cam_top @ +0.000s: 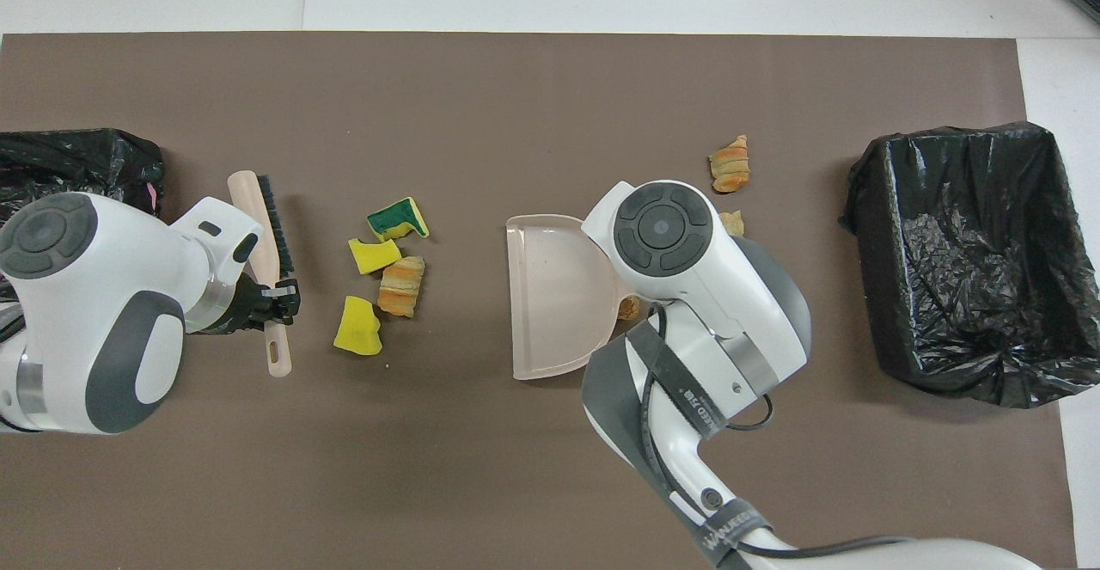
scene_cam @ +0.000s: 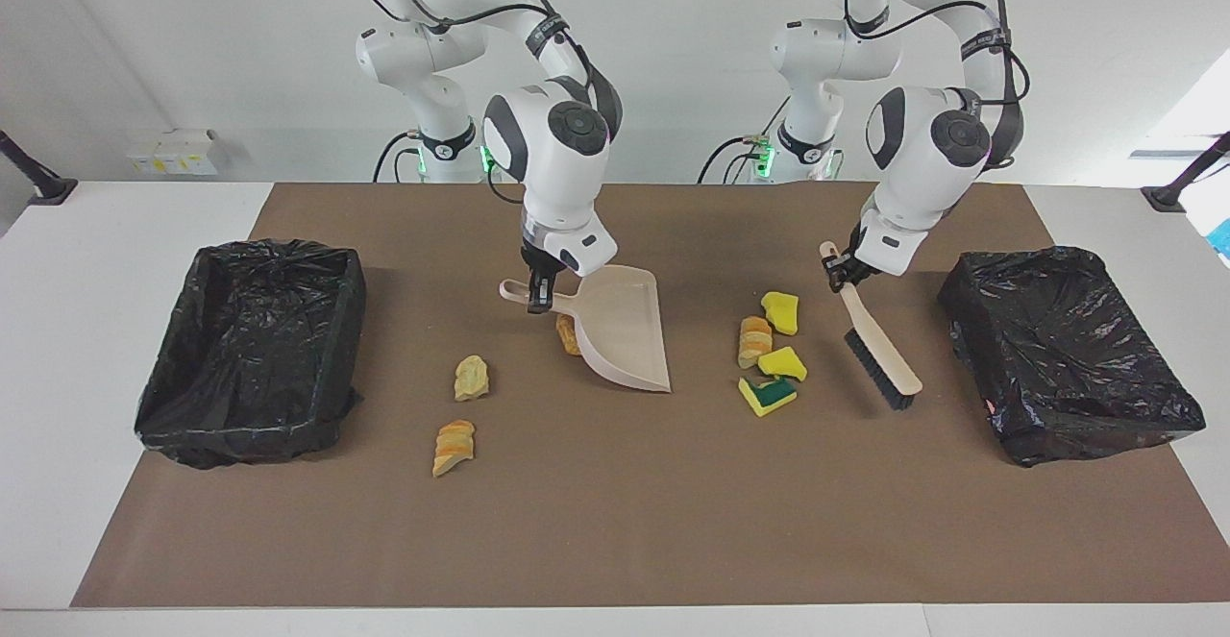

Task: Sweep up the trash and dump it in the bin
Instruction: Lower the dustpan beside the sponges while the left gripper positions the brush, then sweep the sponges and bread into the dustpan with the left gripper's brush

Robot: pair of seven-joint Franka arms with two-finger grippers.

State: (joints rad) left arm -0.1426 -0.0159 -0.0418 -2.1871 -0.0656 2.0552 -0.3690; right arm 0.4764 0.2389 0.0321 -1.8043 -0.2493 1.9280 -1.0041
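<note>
My right gripper (scene_cam: 540,296) is shut on the handle of the beige dustpan (scene_cam: 625,330), which tilts down to the mat mid-table; in the overhead view the arm hides the gripper above the dustpan (cam_top: 554,295). My left gripper (scene_cam: 842,267) (cam_top: 275,295) is shut on the handle of the brush (scene_cam: 879,358) (cam_top: 266,226). Between brush and dustpan lie two yellow sponge chunks (scene_cam: 780,311) (scene_cam: 782,362), a green-and-yellow sponge (scene_cam: 768,394) (cam_top: 398,218) and a bread lump (scene_cam: 754,340) (cam_top: 401,286). Another lump (scene_cam: 568,334) sits at the dustpan's edge. Two more lumps (scene_cam: 471,378) (scene_cam: 453,446) lie toward the right arm's end.
A black-lined bin (scene_cam: 346,330) (cam_top: 962,133) stands at the right arm's end of the brown mat. A second black-lined bin (scene_cam: 1057,262) (cam_top: 86,144) stands at the left arm's end, close to the brush.
</note>
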